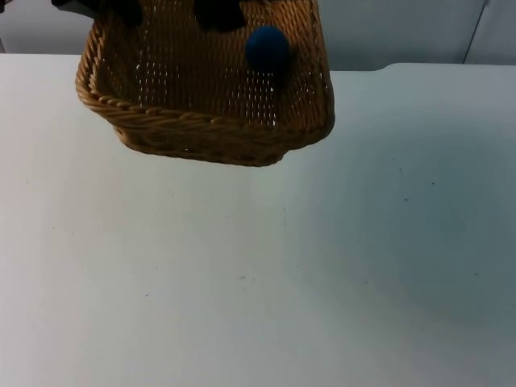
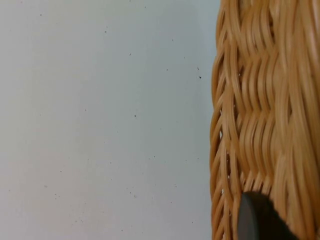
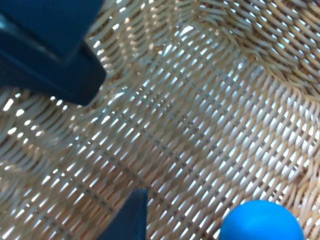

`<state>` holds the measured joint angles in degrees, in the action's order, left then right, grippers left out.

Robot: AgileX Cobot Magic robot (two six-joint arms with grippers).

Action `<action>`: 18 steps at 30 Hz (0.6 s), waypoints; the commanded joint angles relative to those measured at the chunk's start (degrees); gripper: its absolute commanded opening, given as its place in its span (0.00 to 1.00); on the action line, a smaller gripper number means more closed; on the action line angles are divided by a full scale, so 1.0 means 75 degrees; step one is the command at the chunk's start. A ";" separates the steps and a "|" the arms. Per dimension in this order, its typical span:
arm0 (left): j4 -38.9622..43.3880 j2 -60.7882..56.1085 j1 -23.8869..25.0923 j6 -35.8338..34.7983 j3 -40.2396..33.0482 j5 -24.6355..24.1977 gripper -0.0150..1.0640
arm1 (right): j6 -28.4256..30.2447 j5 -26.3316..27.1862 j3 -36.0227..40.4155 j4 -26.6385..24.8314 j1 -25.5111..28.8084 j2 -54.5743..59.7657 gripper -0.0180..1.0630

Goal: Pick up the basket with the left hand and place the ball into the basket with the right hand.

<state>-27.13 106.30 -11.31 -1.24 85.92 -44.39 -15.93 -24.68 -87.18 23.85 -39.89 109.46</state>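
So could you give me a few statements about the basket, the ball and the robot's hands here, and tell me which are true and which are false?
1. The ball is blue. True.
2. The ball lies on the white table beside the basket. False: it is inside the wicker basket, on its woven floor, as the right wrist view also shows.
3. The basket stands flat on the table. False: it is lifted clear of the table and tilted, at the far edge.
4. The basket is made of woven wicker. True.
5. The right gripper is clamped on the ball. False: in the right wrist view the ball sits apart from the dark fingertip.
6. A dark fingertip of the left gripper lies against the basket's weave. True.
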 commanded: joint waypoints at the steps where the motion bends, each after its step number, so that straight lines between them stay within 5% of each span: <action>1: -0.0217 -0.0129 -0.0037 -0.0009 0.0000 0.0126 0.01 | -0.0136 -0.0164 -0.0055 -0.0027 -0.0030 -0.0098 0.94; 18: -0.0221 -0.0129 -0.0037 0.0084 0.0000 0.0079 0.01 | -0.0278 -0.0700 -0.0055 0.0162 -0.0030 -0.0451 0.99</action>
<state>-27.13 106.30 -11.31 -0.43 85.92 -44.50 -17.40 -29.76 -87.18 24.82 -39.89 108.13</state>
